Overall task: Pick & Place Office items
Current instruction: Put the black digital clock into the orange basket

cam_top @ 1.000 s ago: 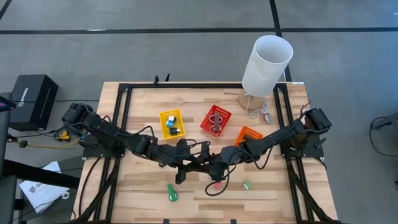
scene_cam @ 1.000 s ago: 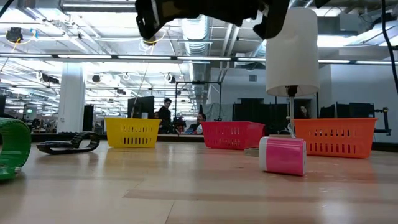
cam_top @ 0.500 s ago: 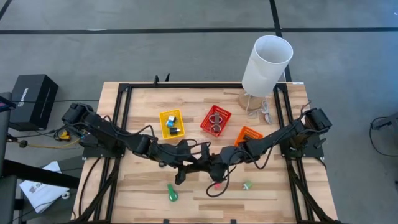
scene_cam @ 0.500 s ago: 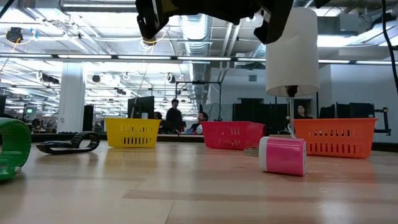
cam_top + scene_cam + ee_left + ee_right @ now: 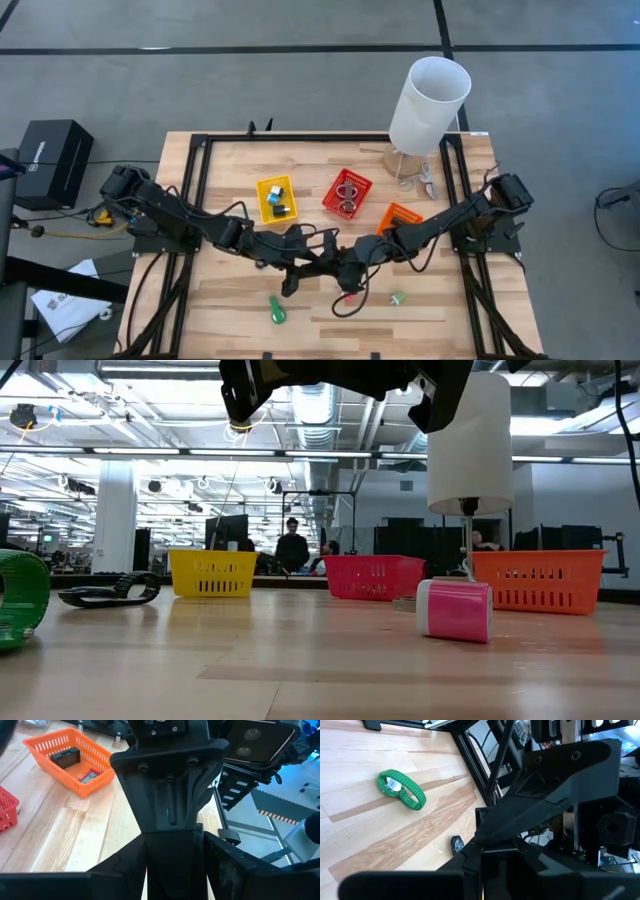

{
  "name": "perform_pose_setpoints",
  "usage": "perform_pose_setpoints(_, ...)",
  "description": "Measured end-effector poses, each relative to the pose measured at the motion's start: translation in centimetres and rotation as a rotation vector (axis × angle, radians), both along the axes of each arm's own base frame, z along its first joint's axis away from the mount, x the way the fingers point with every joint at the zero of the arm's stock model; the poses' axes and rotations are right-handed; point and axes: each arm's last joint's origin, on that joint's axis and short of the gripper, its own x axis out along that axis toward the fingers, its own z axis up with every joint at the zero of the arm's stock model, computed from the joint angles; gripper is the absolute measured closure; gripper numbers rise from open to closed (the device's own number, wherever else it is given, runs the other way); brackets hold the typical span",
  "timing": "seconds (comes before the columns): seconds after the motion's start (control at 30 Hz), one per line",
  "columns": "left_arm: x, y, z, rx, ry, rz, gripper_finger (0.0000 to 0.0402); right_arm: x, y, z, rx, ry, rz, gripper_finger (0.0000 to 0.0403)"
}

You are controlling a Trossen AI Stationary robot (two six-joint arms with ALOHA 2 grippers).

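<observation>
My left gripper point(image 5: 312, 258) and my right gripper point(image 5: 340, 265) meet nose to nose above the middle of the table, clear of the wood. Each wrist view is filled by the other's dark gripper: the right gripper point(image 5: 170, 795) and the left gripper point(image 5: 545, 795). What lies between them is hidden. Loose office items rest on the near half of the table: a green ring point(image 5: 277, 310) point(image 5: 401, 789), a pink roll point(image 5: 349, 297) point(image 5: 455, 610), a small green-and-white piece point(image 5: 397, 298) and a flat black piece point(image 5: 110, 590).
Three bins stand in a row beyond the grippers: yellow point(image 5: 262, 186) with blue and black pieces, red point(image 5: 366, 182) with metal rings, orange point(image 5: 70, 762) with a black piece. A tall white cylinder point(image 5: 428, 103) stands at the far right. People move in the room behind.
</observation>
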Motion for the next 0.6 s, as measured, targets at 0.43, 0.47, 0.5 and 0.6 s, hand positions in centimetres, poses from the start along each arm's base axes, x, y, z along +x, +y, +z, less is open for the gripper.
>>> perform_pose_setpoints(0.43, 0.01, -0.01, 0.03, 0.001, -0.004, 0.002, 0.0225, -0.05, -0.02, -0.13, 0.013, 0.012, -0.006, 0.0348)
perform_pose_setpoints(0.47, 0.01, -0.01, 0.03, -0.001, -0.004, 0.001, 0.0225, -0.05, -0.02, -0.13, 0.024, 0.014, -0.01, 0.0348)
perform_pose_setpoints(0.5, 0.02, -0.02, 0.04, -0.002, -0.004, 0.001, 0.0226, -0.05, -0.02, -0.13, 0.035, 0.016, -0.013, 0.0348)
perform_pose_setpoints(0.6, 0.01, -0.01, 0.02, -0.002, -0.003, 0.002, 0.0222, -0.06, -0.06, -0.21, 0.042, 0.026, -0.018, 0.0348)
